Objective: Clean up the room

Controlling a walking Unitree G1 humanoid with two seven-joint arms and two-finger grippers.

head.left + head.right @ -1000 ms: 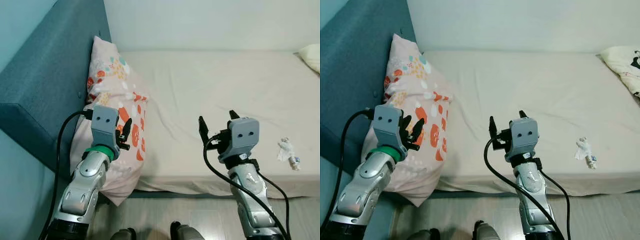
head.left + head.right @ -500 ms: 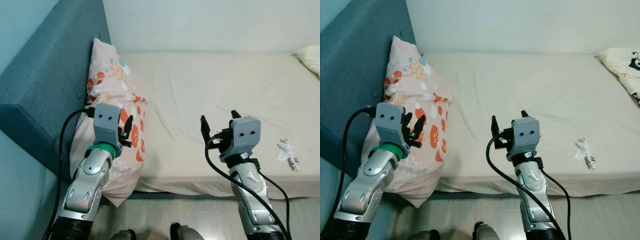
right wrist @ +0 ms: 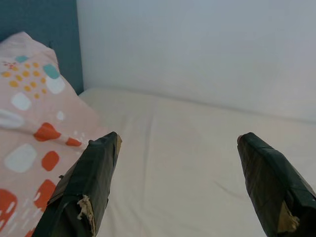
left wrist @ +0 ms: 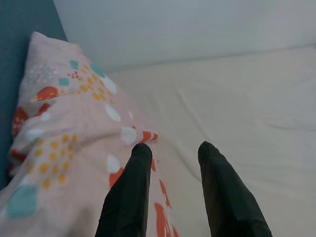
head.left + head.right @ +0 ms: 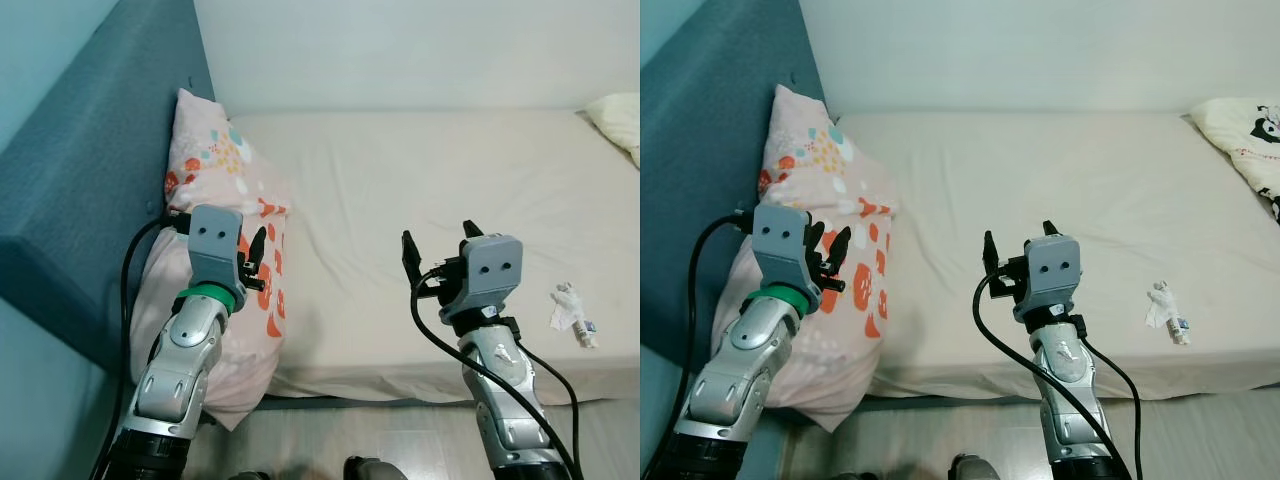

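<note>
A pink pillow (image 5: 215, 180) with orange and teal spots leans against the blue headboard (image 5: 90, 170) at the left end of the bed and sags over the mattress's front edge. My left gripper (image 5: 255, 255) hovers just in front of the pillow's lower part, open, with nothing between its fingers (image 4: 140, 163). My right gripper (image 5: 437, 240) is raised over the front middle of the mattress (image 5: 420, 180), wide open and empty. A crumpled white wrapper with a small bottle (image 5: 572, 312) lies near the front edge, to the right of the right gripper.
A cream pillow with a black print (image 5: 1245, 135) lies at the far right end of the bed. A white wall runs behind the bed. Grey floor (image 5: 400, 440) shows below the mattress edge, at my feet.
The whole picture has shifted slightly, so the camera has moved. Both grippers stay open in much the same pose, and the pillow and wrapper lie as before.
</note>
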